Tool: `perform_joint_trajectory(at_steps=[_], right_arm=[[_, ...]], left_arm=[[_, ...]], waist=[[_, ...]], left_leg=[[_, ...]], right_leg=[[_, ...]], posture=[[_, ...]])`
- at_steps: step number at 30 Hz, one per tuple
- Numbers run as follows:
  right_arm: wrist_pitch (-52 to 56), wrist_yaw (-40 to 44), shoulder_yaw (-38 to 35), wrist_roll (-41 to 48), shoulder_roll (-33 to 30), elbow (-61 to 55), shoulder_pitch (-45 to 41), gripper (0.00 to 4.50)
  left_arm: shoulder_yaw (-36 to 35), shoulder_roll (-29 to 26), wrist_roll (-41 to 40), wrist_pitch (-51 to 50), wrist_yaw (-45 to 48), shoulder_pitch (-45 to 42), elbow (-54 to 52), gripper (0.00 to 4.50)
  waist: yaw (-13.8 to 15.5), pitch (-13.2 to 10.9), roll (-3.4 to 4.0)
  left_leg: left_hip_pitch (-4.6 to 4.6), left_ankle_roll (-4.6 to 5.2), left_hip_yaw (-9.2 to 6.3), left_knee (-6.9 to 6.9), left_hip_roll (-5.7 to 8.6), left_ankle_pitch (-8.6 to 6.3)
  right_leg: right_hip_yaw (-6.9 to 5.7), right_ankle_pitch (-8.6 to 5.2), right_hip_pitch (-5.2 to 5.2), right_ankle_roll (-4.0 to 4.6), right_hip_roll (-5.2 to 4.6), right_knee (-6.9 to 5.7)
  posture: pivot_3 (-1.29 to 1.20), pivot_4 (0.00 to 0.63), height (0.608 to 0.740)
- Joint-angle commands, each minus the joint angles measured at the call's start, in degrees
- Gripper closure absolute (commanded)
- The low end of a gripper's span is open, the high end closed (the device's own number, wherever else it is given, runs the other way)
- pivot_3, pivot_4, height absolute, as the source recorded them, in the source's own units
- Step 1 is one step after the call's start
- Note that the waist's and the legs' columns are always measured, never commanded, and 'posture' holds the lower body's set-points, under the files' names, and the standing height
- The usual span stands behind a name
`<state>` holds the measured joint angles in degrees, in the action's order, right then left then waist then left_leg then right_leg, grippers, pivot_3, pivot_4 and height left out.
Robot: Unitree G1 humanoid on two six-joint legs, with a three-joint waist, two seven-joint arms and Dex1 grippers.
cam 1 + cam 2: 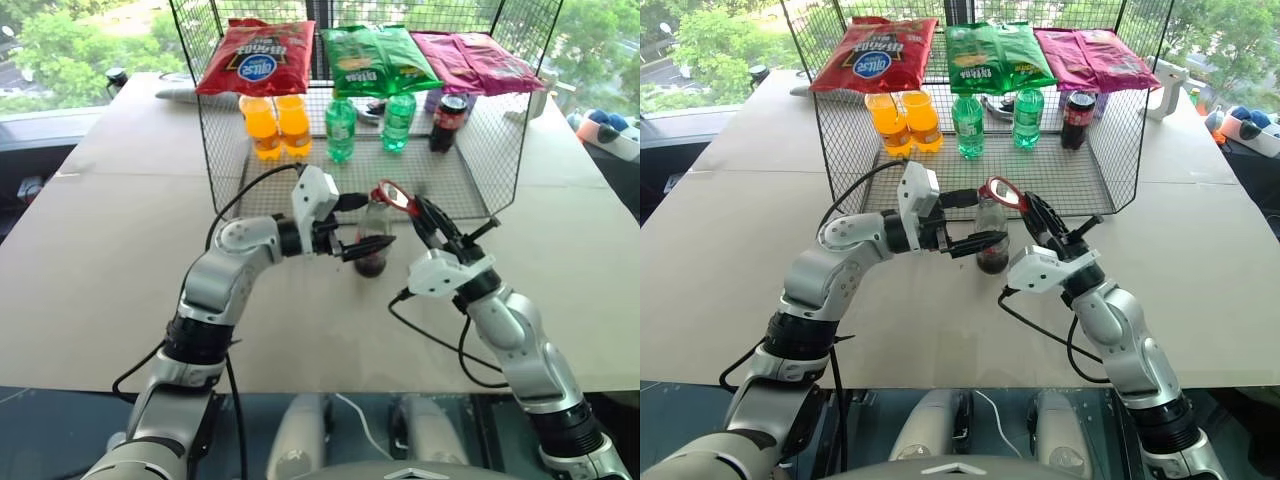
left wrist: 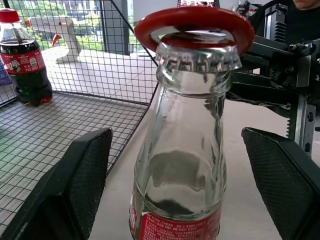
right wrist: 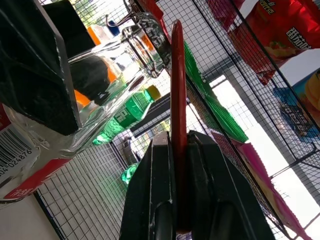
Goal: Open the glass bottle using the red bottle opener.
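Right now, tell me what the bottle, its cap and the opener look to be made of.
Glass bottle: clear glass, glossy; the rack shows through it, with bright reflections.
Cap: metal, silvery and shiny, with a crimped edge.
Red bottle opener: smooth, slightly glossy red; painted metal or plastic, the look leaves it open.

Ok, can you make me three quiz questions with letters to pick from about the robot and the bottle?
1. Where is the red bottle opener?
A. flat on the table
B. at the glass bottle's cap
C. inside the wire basket

2. How many orange drink bottles stand in the wire basket?
A. two
B. four
C. none

3. What is the left gripper doing?
A. squeezing a chip bag
B. pinching the opener
C. open on both sides of the glass bottle

Answers:
1 B: its ring sits at the crown cap, held by the right gripper.
2 A: two stand side by side.
3 C: the left wrist view shows gaps between its fingers and the glass.
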<state>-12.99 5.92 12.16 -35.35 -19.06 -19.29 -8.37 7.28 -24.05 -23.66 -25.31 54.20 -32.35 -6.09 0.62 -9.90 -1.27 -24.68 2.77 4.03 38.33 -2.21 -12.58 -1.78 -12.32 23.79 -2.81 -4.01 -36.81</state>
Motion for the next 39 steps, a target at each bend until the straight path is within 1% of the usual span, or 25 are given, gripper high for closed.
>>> perform_joint_trajectory(at_steps=[1,2,3,6,7,8,10,19,24,30,34,39], right_arm=[[-1.4,-0.8,0.6,0.1,0.6,-0.4,-0.4,4.50],[-1.5,-0.8,0.6,0.1,0.6,-0.3,-0.5,4.50],[-1.6,-0.9,0.5,0.1,0.7,-0.2,-0.6,4.50],[-1.8,-1.0,0.3,0.2,0.7,-0.1,-0.7,4.50],[-1.9,-1.0,0.2,0.3,0.7,-0.1,-0.8,4.50],[-1.9,-1.0,0.1,0.3,0.7,-0.1,-0.8,4.50],[-2.0,-1.0,0.0,0.3,0.7,-0.1,-0.8,4.50],[-2.9,-1.7,0.5,0.2,0.9,0.9,-0.6,4.50],[-3.7,-2.7,2.0,1.0,3.3,2.4,-1.8,4.50],[-5.7,-4.1,4.6,-1.1,4.7,5.4,-2.6,4.50],[-6.2,-5.1,5.5,-3.8,4.0,7.2,-3.2,4.50],[-7.2,-4.2,5.8,-5.8,1.5,6.1,-3.0,4.50]], left_arm=[[-0.1,0.1,-0.1,1.2,0.4,-0.8,-1.3,0.24],[0.0,0.2,-0.1,1.2,0.4,-0.8,-1.3,0.75],[0.1,0.2,-0.1,1.2,0.4,-0.8,-1.3,1.05],[0.3,0.3,0.1,1.4,0.4,-0.9,-1.2,2.40],[0.3,0.3,0.1,1.5,0.4,-0.9,-1.2,2.74],[0.3,0.3,0.1,1.5,0.4,-0.9,-1.2,2.87],[0.4,0.2,0.2,1.6,0.4,-0.9,-1.2,2.94],[0.4,0.1,0.3,1.8,0.5,-0.9,-1.1,2.94],[0.2,-0.1,0.3,1.8,0.5,-1.0,-1.1,2.94],[0.3,-0.2,0.3,1.6,0.6,-1.5,-1.1,2.94],[0.5,-0.2,0.3,1.5,0.8,-1.7,-1.1,2.94],[0.7,-0.2,0.5,1.5,0.8,-1.8,-1.1,2.94]], waist=[[0.0,0.0,0.00],[0.0,0.0,0.00],[0.0,0.0,0.00],[0.0,0.0,0.00],[0.0,0.0,-0.01],[0.0,0.0,0.00],[0.0,0.0,-0.01],[0.0,0.0,-0.01],[0.0,0.0,-0.01],[0.0,0.0,-0.01],[-0.1,0.0,0.00],[0.0,0.0,0.00]], left_leg=[[0.00,0.00,0.00,0.00,0.00,0.00],[0.00,0.00,0.00,0.00,0.00,0.00],[0.00,0.00,0.00,0.00,0.00,0.00],[0.00,0.00,0.00,0.00,0.00,0.00],[0.00,0.00,-0.01,0.00,0.00,0.00],[0.02,0.00,0.00,0.00,0.00,0.00],[0.02,0.00,0.00,0.00,0.00,0.00],[0.02,0.00,0.00,0.00,0.00,0.00],[0.02,0.00,0.00,0.00,0.00,0.00],[0.02,0.00,0.00,0.01,0.00,0.00],[0.05,0.00,0.00,0.00,-0.01,0.00],[0.07,0.00,0.00,0.01,-0.01,0.00]], right_leg=[[0.00,0.00,0.00,0.00,0.00,0.00],[0.00,0.00,0.00,0.00,0.00,0.00],[0.00,0.00,0.00,0.00,0.00,0.00],[0.00,0.00,0.00,0.00,0.00,0.00],[-0.01,0.00,-0.01,0.00,0.00,0.00],[0.00,0.00,-0.02,-0.01,0.00,0.00],[0.00,-0.02,-0.01,-0.03,0.00,0.00],[0.00,0.00,-0.01,0.00,0.00,0.00],[0.00,0.00,-0.01,0.00,0.00,0.00],[0.02,0.00,-0.01,0.00,0.00,0.00],[0.02,0.00,-0.01,-0.01,0.00,-0.02],[0.04,0.00,-0.02,0.00,-0.01,-0.03]], posture=[[0.00,0.150,0.740],[0.00,0.150,0.740],[0.00,0.150,0.740],[0.00,0.150,0.740],[0.00,0.150,0.740],[0.00,0.150,0.740],[0.00,0.150,0.740],[0.00,0.150,0.740],[0.00,0.150,0.740],[0.00,0.150,0.740],[0.00,0.150,0.740],[0.00,0.150,0.740]])
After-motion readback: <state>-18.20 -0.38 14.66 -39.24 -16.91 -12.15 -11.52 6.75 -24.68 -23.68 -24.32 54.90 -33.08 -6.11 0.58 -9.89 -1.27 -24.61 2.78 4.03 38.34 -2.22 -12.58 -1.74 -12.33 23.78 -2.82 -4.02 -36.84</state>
